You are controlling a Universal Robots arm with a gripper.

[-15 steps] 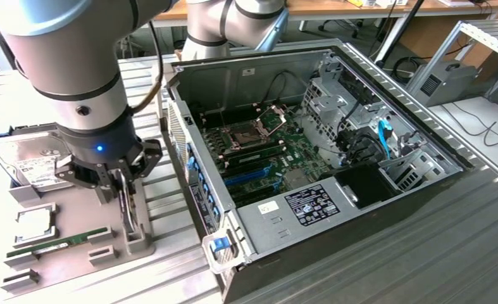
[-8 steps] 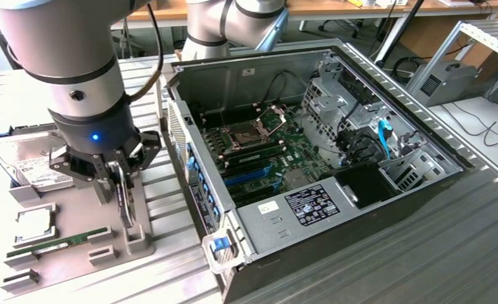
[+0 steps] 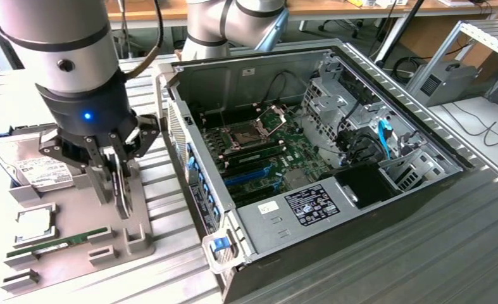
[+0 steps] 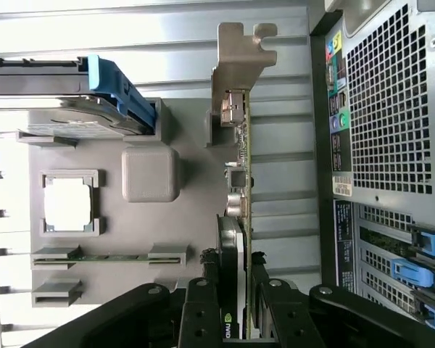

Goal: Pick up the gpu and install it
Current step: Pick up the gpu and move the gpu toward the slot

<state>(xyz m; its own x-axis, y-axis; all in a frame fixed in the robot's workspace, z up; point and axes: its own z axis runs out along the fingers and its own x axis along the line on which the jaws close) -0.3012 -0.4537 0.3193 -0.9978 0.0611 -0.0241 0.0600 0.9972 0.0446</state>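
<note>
The gpu (image 4: 239, 167) stands on edge over the grey holder tray (image 4: 181, 217), a thin black card with its silvery bracket (image 4: 235, 80) at the far end. My gripper (image 4: 238, 319) has one black finger on each flat side of the card and is shut on it. In the exterior view my gripper (image 3: 114, 187) points straight down at the tray (image 3: 139, 237), with the dark card (image 3: 124, 199) between the fingers. I cannot tell whether the card still rests in its slot or hangs just above it.
The open computer case (image 3: 316, 158) lies to the exterior view's right of the tray, motherboard exposed; its perforated rear panel (image 4: 384, 109) is close to the card. On the tray lie a hard drive (image 3: 38, 171), a processor chip (image 3: 33, 225) and a green memory stick (image 3: 59, 244).
</note>
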